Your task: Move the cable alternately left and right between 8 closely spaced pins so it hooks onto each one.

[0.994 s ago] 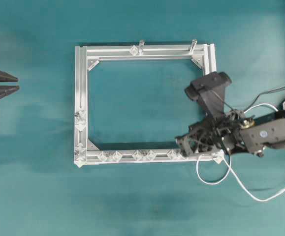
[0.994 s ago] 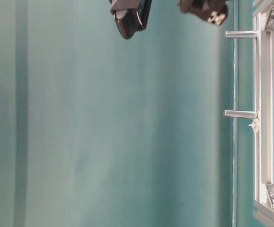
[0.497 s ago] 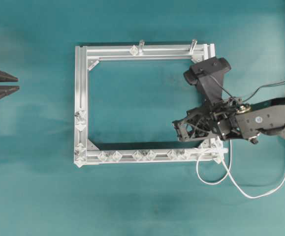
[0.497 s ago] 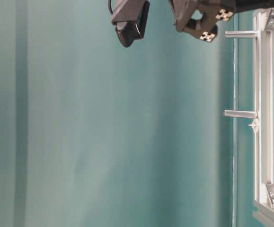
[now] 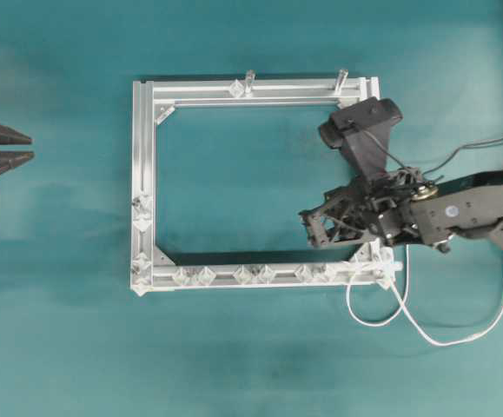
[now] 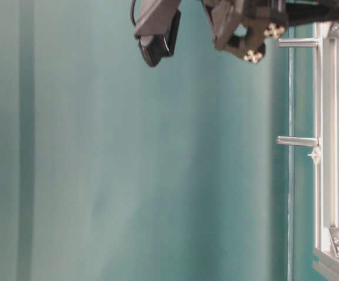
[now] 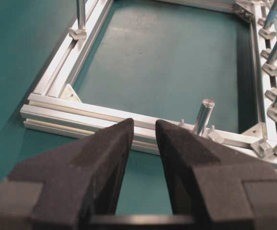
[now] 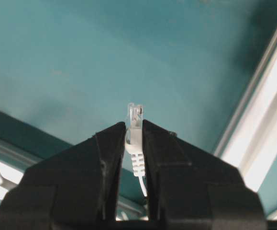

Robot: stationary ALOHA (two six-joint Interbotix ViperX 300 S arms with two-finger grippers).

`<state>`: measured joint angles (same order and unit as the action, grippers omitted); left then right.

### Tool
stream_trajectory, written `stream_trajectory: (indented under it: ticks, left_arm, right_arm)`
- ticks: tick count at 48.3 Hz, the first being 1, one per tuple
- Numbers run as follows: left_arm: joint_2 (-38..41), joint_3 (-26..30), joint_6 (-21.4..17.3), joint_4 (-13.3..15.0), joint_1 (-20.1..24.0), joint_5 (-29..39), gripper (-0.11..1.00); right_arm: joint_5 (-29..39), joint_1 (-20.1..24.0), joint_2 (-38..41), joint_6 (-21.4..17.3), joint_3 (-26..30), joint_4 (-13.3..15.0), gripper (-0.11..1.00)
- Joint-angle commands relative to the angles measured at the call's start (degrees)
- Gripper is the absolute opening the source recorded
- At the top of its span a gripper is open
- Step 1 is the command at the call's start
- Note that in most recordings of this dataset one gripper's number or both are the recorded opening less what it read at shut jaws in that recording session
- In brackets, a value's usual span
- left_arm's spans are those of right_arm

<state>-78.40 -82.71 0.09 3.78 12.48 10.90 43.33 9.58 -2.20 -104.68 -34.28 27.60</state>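
- The cable (image 8: 134,143) is pinched at its plug by the right end effector (image 8: 133,132), above the frame (image 5: 143,174).
- Its slack is looped on the worktop (image 5: 260,356).
- The left end effector (image 7: 143,129) is held open, empty.

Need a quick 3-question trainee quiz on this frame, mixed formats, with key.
1. True or false: the left gripper holds the cable.
2. What is pinched in the right gripper? A) a post B) the cable's plug C) nothing
3. Fill in: the slack cable loops on the cloth outside the frame's bottom-____ corner in the overhead view.

Key: 1 false, its jaws are open and empty; 2 B, the plug sticks out past the fingertips; 3 right.
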Motion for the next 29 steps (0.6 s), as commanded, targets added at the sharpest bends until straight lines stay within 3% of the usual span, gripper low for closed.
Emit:
stream_trajectory:
  ticks: [1,19,29]
  left_arm:
    - [0.4,1.4,0.1,-0.2,0.3,-0.3,0.37]
    - [0.4,1.4,0.1,-0.2,0.3,-0.3,0.38]
    - [0.4,1.4,0.1,-0.2,0.3,-0.3,0.37]
  right_arm:
    - [-0.4,-0.4,0.4,0.1,2.4,0.4,0.15]
    - [-1.7,-0.6,7.2,3.4,10.5,0.6,0.15]
    - [-1.7,-0.9,8.7,3.9,12.0,0.6,0.15]
